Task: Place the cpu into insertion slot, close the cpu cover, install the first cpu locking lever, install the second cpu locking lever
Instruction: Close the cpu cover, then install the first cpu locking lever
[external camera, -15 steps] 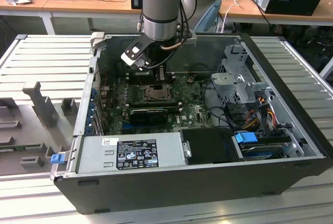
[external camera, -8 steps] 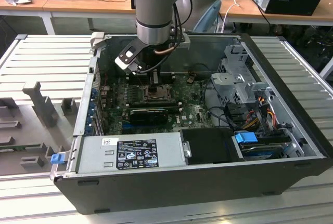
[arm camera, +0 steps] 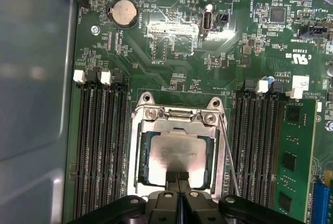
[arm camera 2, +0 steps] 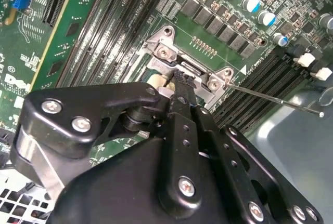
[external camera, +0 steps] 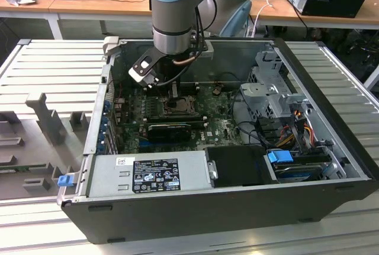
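Observation:
The cpu (arm camera: 176, 148), pale silver on top, lies flat in the insertion slot (arm camera: 132, 156). The cpu cover (arm camera: 179, 127) lies down over it, with the chip showing through its window. My gripper (arm camera: 177, 175) is shut, its fingertips together at the cover's edge nearest the wrist and touching or just above it. In the second wrist view the gripper (arm camera 2: 182, 77) is at the socket's metal frame (arm camera 2: 164, 52). A thin locking lever (arm camera: 229, 156) juts out at an angle from the socket's side, as the lever (arm camera 2: 276, 99) does there too. In the exterior view the gripper (external camera: 175, 92) hangs over the socket (external camera: 177, 107).
Black memory slots (arm camera: 101, 146) flank the socket on both sides. A coin battery (arm camera: 125, 12) sits farther along the board. In the exterior view a memory module, the power supply (external camera: 148, 175), a drive cage (external camera: 269, 89) and the case walls (external camera: 98, 119) hem the arm in.

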You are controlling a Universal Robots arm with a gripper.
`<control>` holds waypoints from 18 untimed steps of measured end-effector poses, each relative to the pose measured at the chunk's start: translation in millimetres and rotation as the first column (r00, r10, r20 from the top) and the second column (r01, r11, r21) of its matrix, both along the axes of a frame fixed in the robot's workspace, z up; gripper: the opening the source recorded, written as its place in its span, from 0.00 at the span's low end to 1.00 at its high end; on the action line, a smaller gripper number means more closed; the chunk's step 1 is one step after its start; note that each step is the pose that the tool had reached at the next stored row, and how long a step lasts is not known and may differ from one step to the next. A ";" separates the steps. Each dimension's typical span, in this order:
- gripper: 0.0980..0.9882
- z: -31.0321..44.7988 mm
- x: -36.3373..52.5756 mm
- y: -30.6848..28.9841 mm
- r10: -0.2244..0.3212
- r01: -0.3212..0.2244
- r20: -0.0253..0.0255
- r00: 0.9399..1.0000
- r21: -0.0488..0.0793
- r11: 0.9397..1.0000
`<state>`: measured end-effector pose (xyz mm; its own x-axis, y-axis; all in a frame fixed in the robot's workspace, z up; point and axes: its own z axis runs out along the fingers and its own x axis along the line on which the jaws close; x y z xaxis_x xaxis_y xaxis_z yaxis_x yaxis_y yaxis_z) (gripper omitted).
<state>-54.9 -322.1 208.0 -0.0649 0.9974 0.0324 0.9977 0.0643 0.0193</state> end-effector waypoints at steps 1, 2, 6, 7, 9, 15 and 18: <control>0.01 2.0 -0.1 -0.1 0.000 0.000 0.000 1.000 0.000 1.000; 0.01 3.2 0.3 0.0 0.000 0.000 -0.001 1.000 0.000 1.000; 0.01 3.3 12.5 -0.1 0.000 0.000 -0.007 1.000 -0.001 1.000; 0.01 3.3 14.1 -0.1 0.000 0.000 -0.008 1.000 -0.001 1.000; 0.01 3.3 17.5 -0.1 0.000 0.000 -0.008 1.000 -0.001 1.000; 0.01 4.3 18.4 -0.1 0.000 0.000 -0.008 1.000 -0.001 1.000; 0.01 7.5 18.4 -0.1 0.000 0.000 -0.008 1.000 -0.001 1.000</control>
<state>-36.5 -322.2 215.5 -0.0646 0.9974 0.0323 0.9979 0.0643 0.0108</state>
